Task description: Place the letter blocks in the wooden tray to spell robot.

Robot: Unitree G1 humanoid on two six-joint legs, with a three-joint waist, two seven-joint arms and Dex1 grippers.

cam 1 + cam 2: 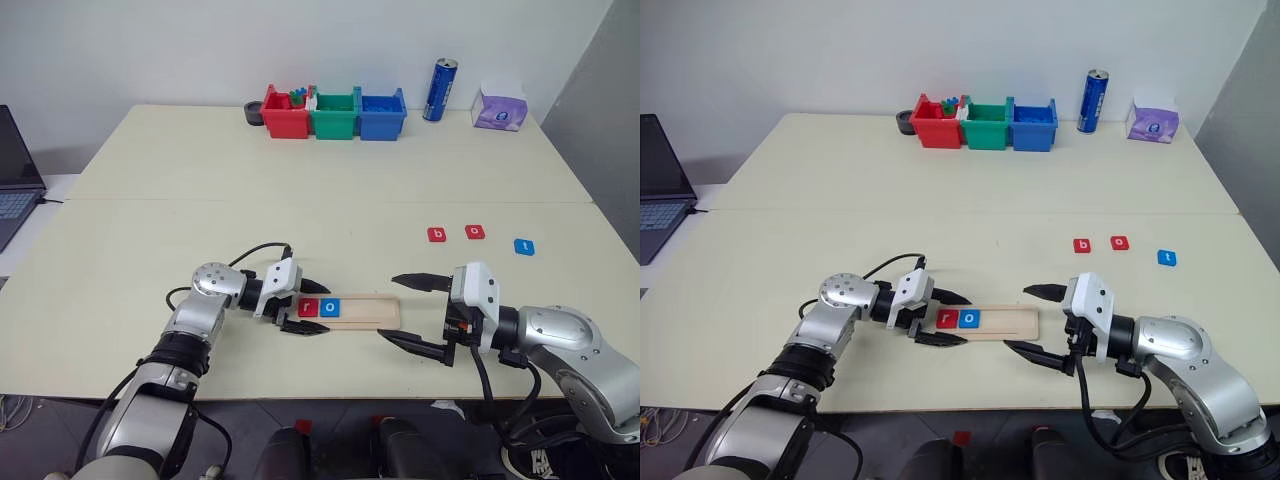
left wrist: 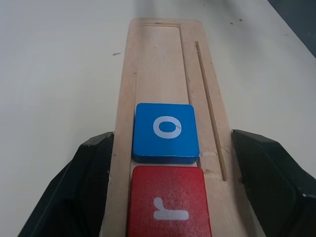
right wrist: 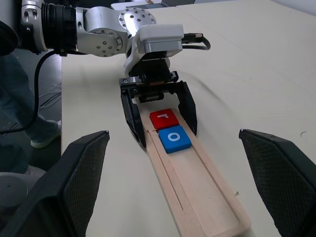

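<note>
Tiles are sitting in the wooden tray (image 1: 365, 312) near the table's front edge: a red "r" block (image 1: 308, 307) at its left end and a blue "o" block (image 1: 331, 308) touching it on the right, the rest of the groove lying bare. Three more letter blocks are lying well apart from the tray, further back on the right side of the table (image 1: 200, 160): a red "b" block (image 1: 437, 235), a red "o" block (image 1: 475, 232) just beside it, and a blue "t" block (image 1: 524, 246) a little further right.

The left gripper (image 1: 309, 305) is straddling the tray's left end, its black fingers (image 3: 132, 116) pressing in on the two long sides of the wood around the "r" and "o". The right gripper (image 1: 412, 312) is hanging just off the tray's right end, pointing along it, its fingers spread wide with nothing between them.

Along the far edge, red (image 1: 283, 118), green (image 1: 334, 120) and blue (image 1: 382, 117) plastic bins are standing in a row, a blue can (image 1: 440, 90) and a purple tissue pack (image 1: 499, 109) to their right; a laptop (image 1: 15, 170) is showing at the left
</note>
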